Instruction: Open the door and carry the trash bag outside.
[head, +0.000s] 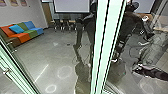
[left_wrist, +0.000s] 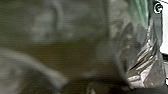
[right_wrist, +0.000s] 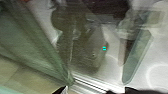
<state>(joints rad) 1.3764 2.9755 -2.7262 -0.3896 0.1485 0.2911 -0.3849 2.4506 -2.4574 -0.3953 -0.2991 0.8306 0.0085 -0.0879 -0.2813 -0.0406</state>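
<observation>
Where the head view looks down through glass, a pale-green door frame (head: 100, 47) crosses right of centre, two light uprights side by side; a second frame section (head: 17, 65) slants at lower left. Beyond: a grey floor, one multicoloured sofa (head: 22, 33) with one loose blue cushion (head: 17, 28), three wall pictures at upper left, at least two screens. The robot's own reflection shows in the glass, its arm left of the uprights; the dark figure (head: 127, 22) right of the uprights is part of that reflection. Dark shape with white edging (head: 150, 71) at the right edge: robot part or mirror image, cannot tell. Left wrist view: crinkled, see-through film, dark over much of it, very close; judged to be the trash bag (left_wrist: 145, 60), one only, at the robot's left arm. Whether the left gripper clenches it, cannot tell. Right wrist view: one slanting glass panel (right_wrist: 30, 42) meets a pale metal threshold (right_wrist: 92, 85), tan flooring to one side, light floor to the other. State of the right gripper: cannot tell. Progress, judged: bag likely with the robot, doorway reached, door perhaps ajar, not certain. Left to do: passage through and carrying the bag outside, as far as shows.
</observation>
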